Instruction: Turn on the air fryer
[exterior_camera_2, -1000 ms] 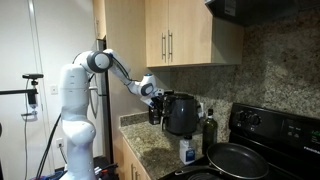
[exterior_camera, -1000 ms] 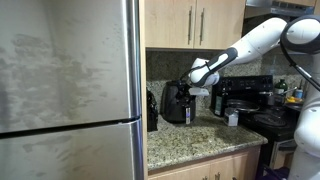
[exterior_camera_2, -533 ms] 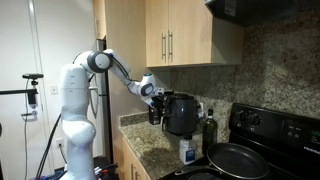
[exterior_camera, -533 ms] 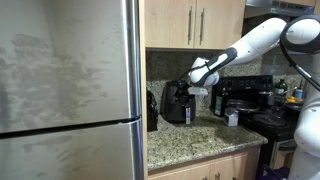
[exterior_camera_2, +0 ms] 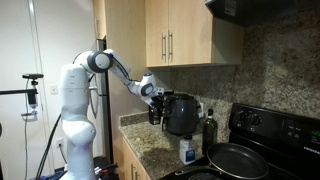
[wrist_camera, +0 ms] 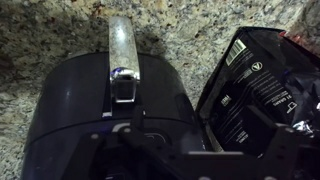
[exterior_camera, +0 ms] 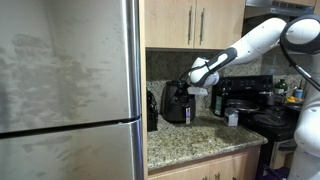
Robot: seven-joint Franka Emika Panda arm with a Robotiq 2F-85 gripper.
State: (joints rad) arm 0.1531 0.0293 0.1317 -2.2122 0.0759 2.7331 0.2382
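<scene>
The air fryer [exterior_camera: 178,103] is black and rounded and stands on the granite counter under the cabinets; it also shows in an exterior view [exterior_camera_2: 182,113]. In the wrist view I look down on its glossy top [wrist_camera: 70,110] and its silver-topped drawer handle [wrist_camera: 121,50]. My gripper [exterior_camera: 195,77] hovers at the fryer's upper edge, close to its top, and also shows in an exterior view [exterior_camera_2: 156,96]. In the wrist view the gripper's dark, spread fingers can be made out at the bottom edge.
A boxy black package [wrist_camera: 262,90] stands right beside the fryer [exterior_camera: 240,98]. A steel fridge [exterior_camera: 70,90], a dark bottle [exterior_camera_2: 209,126], a small white bottle [exterior_camera_2: 187,152] and a pan [exterior_camera_2: 238,160] on the stove are nearby.
</scene>
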